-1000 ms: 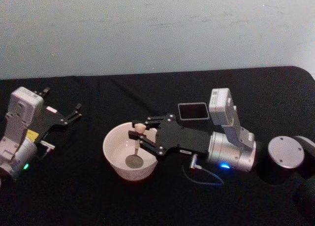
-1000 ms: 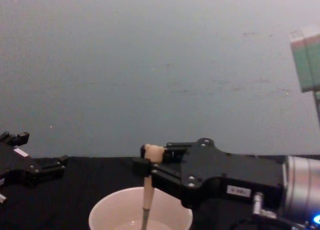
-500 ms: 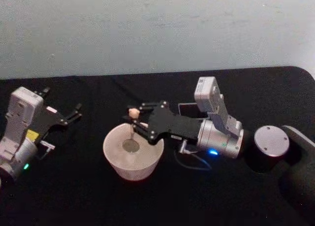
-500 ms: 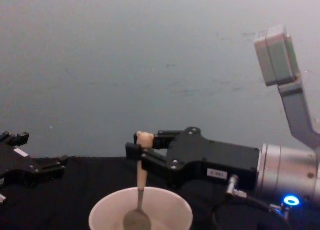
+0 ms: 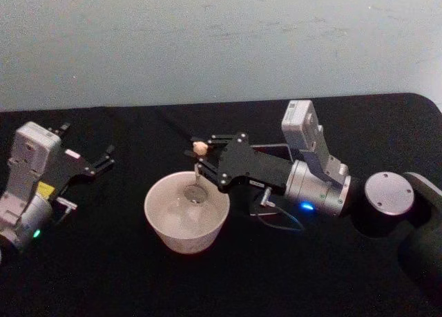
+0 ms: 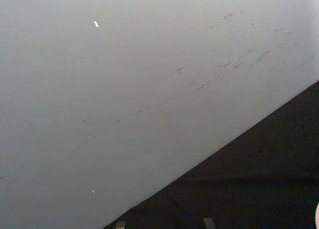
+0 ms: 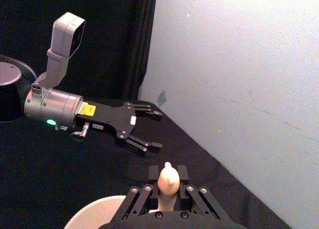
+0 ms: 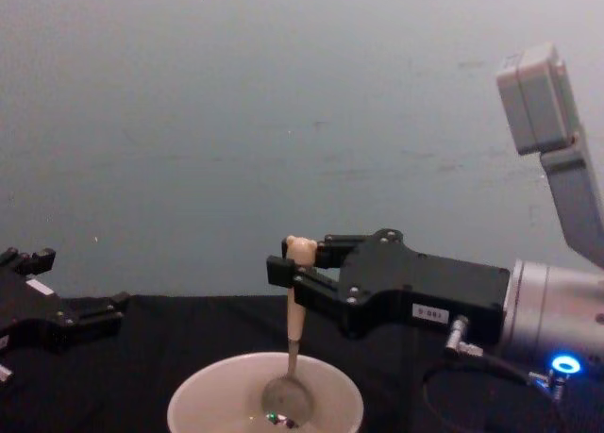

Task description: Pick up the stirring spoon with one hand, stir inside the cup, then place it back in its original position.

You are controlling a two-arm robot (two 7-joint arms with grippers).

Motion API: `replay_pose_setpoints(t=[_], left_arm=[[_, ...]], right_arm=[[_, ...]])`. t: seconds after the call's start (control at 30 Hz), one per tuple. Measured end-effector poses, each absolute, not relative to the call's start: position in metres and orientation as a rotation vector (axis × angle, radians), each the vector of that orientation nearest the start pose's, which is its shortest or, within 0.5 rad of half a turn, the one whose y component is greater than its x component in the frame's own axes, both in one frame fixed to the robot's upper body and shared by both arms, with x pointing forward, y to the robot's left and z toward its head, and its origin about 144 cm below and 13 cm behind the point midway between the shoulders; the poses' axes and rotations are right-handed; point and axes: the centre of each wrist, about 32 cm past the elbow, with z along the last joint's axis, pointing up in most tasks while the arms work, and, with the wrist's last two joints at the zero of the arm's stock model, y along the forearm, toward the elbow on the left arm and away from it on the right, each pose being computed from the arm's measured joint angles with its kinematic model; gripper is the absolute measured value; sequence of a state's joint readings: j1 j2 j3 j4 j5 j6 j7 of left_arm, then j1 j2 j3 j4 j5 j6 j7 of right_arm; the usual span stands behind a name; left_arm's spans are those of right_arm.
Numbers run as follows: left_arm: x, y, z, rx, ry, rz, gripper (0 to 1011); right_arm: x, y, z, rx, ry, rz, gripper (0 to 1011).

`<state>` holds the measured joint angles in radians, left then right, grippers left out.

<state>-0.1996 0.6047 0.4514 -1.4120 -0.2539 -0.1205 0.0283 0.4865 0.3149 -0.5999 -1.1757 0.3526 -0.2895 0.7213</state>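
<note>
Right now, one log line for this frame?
phase: stir | right gripper: shut on stirring spoon, bowl inside cup | left gripper: open, parked on the left

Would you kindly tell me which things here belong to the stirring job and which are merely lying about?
In the job:
stirring spoon, its bowl inside the cup
cup
right claw, shut on the spoon's handle
grey holder, mostly hidden behind that claw

Lying about:
left claw, open, parked at the left
black table
</note>
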Motion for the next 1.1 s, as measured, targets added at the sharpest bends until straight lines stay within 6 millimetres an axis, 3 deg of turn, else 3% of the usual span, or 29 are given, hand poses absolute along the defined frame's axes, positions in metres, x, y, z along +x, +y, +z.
replay_pose_setpoints(t=[0.3, 0.63, 1.1], left_arm=[[0.489, 0.310, 1.140, 0.304, -0.285, 1.248, 1001], [0.489, 0.310, 1.140, 0.304, -0.285, 1.248, 1001], [0.489, 0.310, 1.140, 0.304, -0.285, 1.248, 1001]], right_arm=[[0.555, -0.206, 1.160, -0.028, -0.229, -0.436, 212], [0.535, -0.214, 1.160, -0.017, -0.195, -0.407, 212], [0.527, -0.193, 1.155, 0.000, -0.166, -0.320, 212]])
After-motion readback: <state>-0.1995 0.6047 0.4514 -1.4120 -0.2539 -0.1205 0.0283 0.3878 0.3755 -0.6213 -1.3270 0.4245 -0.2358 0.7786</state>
